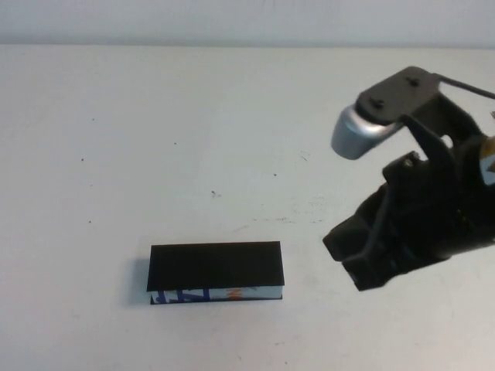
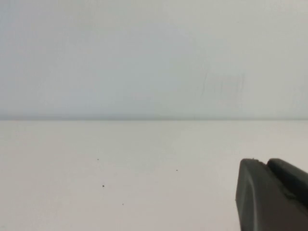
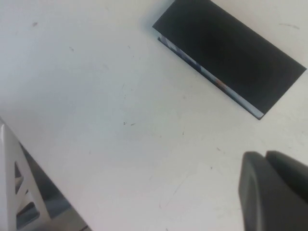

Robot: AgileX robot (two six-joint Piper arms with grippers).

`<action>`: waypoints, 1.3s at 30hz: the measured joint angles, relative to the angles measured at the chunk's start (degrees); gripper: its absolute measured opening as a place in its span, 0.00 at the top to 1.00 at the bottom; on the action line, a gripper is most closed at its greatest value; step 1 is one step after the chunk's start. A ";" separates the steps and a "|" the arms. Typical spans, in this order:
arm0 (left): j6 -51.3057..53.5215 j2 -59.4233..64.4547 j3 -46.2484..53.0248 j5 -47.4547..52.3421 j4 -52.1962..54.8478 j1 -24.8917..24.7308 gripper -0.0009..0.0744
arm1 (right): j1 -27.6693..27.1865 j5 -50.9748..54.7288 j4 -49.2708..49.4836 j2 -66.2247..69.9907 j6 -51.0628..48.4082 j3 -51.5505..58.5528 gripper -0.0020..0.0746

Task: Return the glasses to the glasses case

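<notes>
The glasses case [image 1: 215,267] lies flat on the white table [image 1: 155,139], lid closed; its contents are hidden. The right gripper [image 1: 352,259] hangs well to its right, jaws closed, empty. The left gripper [image 2: 269,197] appears closed over bare table.

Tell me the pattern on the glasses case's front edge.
Blue, white and orange print on the glasses case; its top is plain black. Clearest in the high view.

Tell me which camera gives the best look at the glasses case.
The high view: the whole glasses case lies shut on the table, its patterned front edge showing, left of the shut right gripper. The right wrist view shows most of it but slanted. The left wrist view misses it, showing only the shut left gripper.
</notes>
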 joint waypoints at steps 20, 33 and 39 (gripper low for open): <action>0.05 0.00 3.41 -2.22 0.00 0.00 0.99 | 0.00 3.61 -5.33 -27.19 -0.11 12.65 0.99; 0.14 0.00 3.41 -2.35 0.00 0.00 0.99 | -7.18 -15.50 -14.06 -31.71 -0.11 25.49 0.99; 0.14 0.00 3.41 -2.39 0.00 0.00 0.99 | -19.82 -37.31 -14.10 -41.76 -0.11 45.38 0.99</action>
